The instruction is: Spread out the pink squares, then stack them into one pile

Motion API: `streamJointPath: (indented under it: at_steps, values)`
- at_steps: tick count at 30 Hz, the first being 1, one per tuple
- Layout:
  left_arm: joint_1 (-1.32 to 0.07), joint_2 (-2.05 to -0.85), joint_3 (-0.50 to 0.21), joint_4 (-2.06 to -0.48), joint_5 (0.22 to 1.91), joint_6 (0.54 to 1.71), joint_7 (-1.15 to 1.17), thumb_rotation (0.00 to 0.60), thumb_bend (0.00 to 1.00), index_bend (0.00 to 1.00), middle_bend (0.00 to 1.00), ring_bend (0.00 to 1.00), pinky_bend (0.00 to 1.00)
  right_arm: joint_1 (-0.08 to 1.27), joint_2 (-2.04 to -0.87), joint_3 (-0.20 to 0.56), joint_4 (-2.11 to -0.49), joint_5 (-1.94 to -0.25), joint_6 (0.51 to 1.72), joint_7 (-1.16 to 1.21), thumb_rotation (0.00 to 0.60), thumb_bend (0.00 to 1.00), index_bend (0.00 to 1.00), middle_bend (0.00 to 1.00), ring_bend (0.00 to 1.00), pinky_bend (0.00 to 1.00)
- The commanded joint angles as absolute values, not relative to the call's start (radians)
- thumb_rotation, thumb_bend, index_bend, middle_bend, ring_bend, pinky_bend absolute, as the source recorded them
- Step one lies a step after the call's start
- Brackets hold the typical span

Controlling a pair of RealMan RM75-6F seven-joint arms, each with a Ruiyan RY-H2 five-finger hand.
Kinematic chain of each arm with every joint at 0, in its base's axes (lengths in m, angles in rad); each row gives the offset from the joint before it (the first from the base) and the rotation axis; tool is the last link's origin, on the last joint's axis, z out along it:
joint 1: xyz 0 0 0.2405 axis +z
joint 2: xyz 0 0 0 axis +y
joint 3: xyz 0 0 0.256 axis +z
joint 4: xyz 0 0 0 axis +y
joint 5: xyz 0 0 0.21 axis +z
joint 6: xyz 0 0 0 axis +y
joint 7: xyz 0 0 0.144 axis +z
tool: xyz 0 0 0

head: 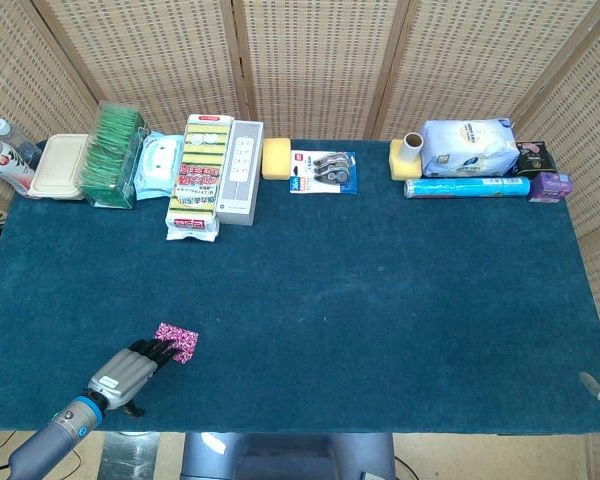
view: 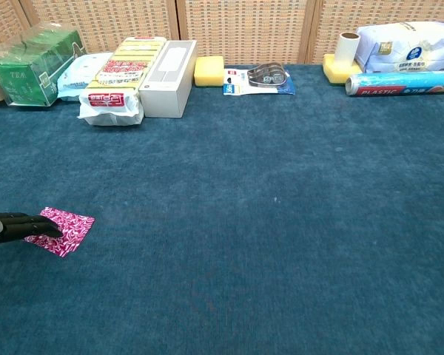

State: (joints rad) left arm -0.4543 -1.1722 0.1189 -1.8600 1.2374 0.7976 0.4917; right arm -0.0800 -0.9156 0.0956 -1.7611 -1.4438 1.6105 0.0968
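My left hand (head: 130, 366) lies low at the near-left corner of the table (head: 380, 300), fingers extended twd the pink squares (head: 177, 342). Squares sit as one small pile, just right of and slightly beyond my knuckles. Fingertips (view: 48, 230) lie over the pile's near-left edge, apparently touching; fingers are roughly together, flat, not clamped on anything. In chest view the pile (view: 63, 228) reads as a diamond, its long diagonal running left-right, corners pointing at my fingers and away. Judgement: squares not yet spread, so the coming move is prob. a slide rightward/outward from this contact, fanning the top sheet off. Right hand: only a sliver at the near-right edge, well apart, state cannot be told; left hand is clearly the nearer
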Motion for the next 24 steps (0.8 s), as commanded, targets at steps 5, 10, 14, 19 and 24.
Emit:
streamJointPath:
  at_steps: [5, 10, 14, 19, 24]
  values:
    - [-0.506, -1.206, 0.118, -1.896, 1.110, 0.807, 0.613, 0.600, 0.08, 0.00, 0.00, 0.00, 0.09, -0.081, -0.912, 0.096, -1.762, -1.443, 1.611, 0.103, 0.600, 0.02, 0.21, 0.05, 0.00, 0.00]
    - [-0.532, -1.219, 0.120, -1.921, 1.045, 0.828, 0.666, 0.600, 0.08, 0.00, 0.00, 0.00, 0.09, -0.082, -0.910, 0.097, -1.761, -1.440, 1.611, 0.111, 0.600, 0.02, 0.21, 0.05, 0.00, 0.00]
    - [-0.551, -1.227, 0.118, -1.935, 1.006, 0.847, 0.694, 0.600, 0.08, 0.00, 0.00, 0.00, 0.09, -0.082, -0.908, 0.097, -1.760, -1.439, 1.610, 0.118, 0.600, 0.02, 0.21, 0.05, 0.00, 0.00]
    - [-0.587, -1.244, 0.112, -1.951, 0.939, 0.869, 0.736, 0.600, 0.08, 0.00, 0.00, 0.00, 0.09, -0.083, -0.904, 0.099, -1.754, -1.436, 1.610, 0.132, 0.600, 0.02, 0.21, 0.05, 0.00, 0.00]
    - [-0.636, -1.275, 0.109, -1.954, 0.849, 0.882, 0.783, 0.600, 0.08, 0.00, 0.00, 0.00, 0.09, -0.085, -0.900, 0.100, -1.748, -1.436, 1.613, 0.147, 0.600, 0.02, 0.21, 0.05, 0.00, 0.00]
